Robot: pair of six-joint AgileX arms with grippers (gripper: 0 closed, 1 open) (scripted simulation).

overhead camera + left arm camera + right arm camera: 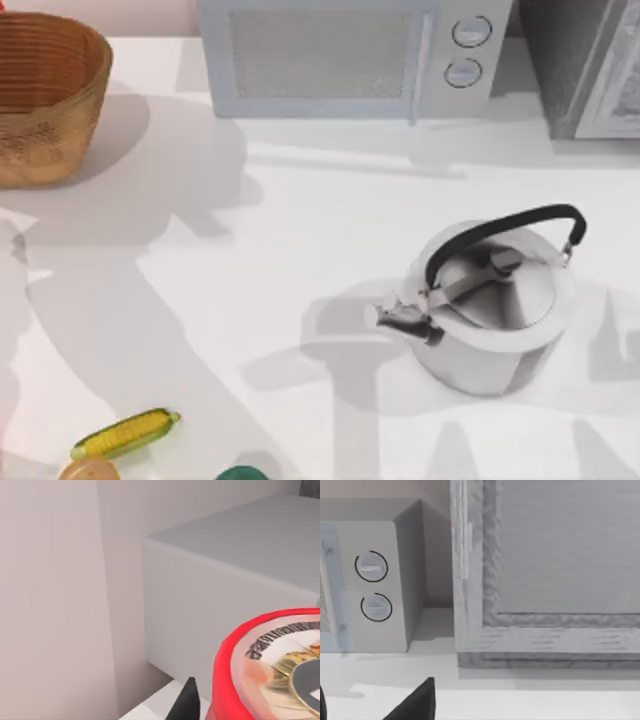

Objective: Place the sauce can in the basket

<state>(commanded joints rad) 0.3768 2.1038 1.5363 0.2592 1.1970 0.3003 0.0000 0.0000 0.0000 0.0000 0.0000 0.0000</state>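
Note:
The sauce can (270,670) looms close in the left wrist view, red-rimmed with a printed lid, held up in front of the microwave's side. My left gripper (255,712) is shut on it; one black fingertip (187,702) presses against its side and the other is hidden behind the can. The woven tan basket (40,95) stands at the table's far left corner in the top view. In the right wrist view, my right gripper (370,707) is parked facing the back appliances, its dark fingertips (417,700) spread open with nothing between them.
A microwave (350,55) stands along the back wall, with a grey appliance (590,65) to its right. A steel kettle (490,305) with a black handle sits right of centre. A corn cob (125,433) lies at the front left edge beside other small items.

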